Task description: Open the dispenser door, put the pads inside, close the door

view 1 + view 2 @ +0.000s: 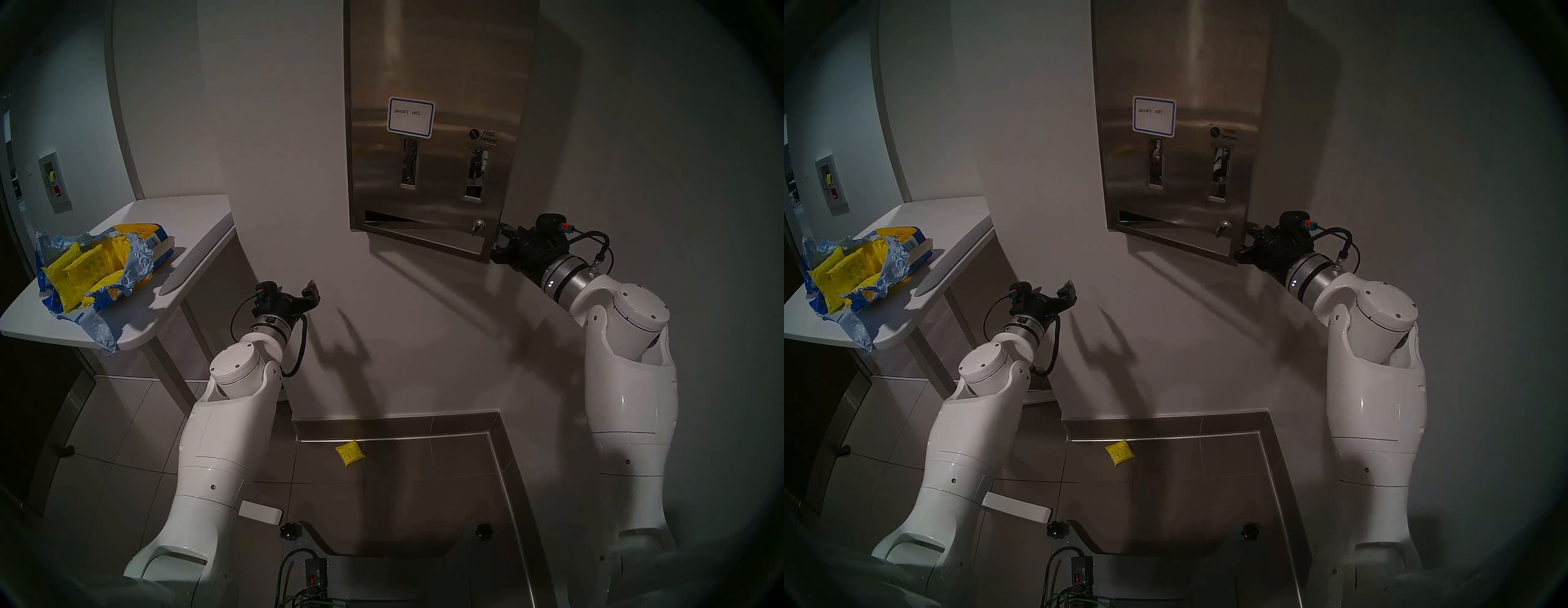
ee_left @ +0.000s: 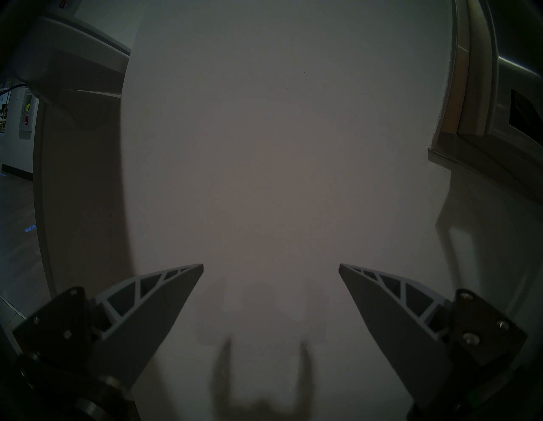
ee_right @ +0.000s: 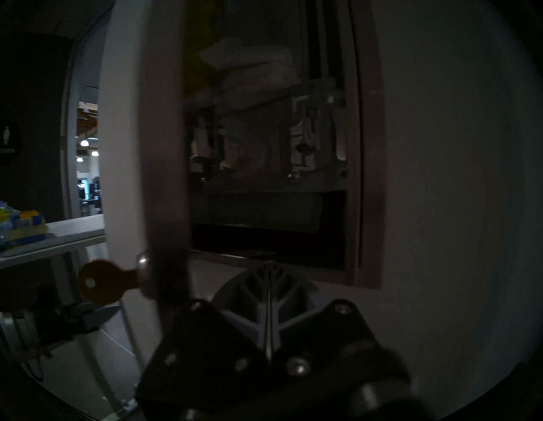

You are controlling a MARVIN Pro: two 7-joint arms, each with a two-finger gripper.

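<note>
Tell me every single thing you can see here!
door: 1, steel, on the wall, swung slightly ajar at its right edge
label: 1, white with blue border, on the door
key: 1, brass, in the door's lock
table: 1, white, left of the wall
bag: 1, torn blue-and-yellow, on the table
pads: several, yellow, in the bag
pad on floor: 1, yellow, by the baseboard
left claw: 1, grey, open, empty, facing bare wall
right claw: 1, grey, shut, at the door's lower right corner
arms: 2, white, at left and right
</note>
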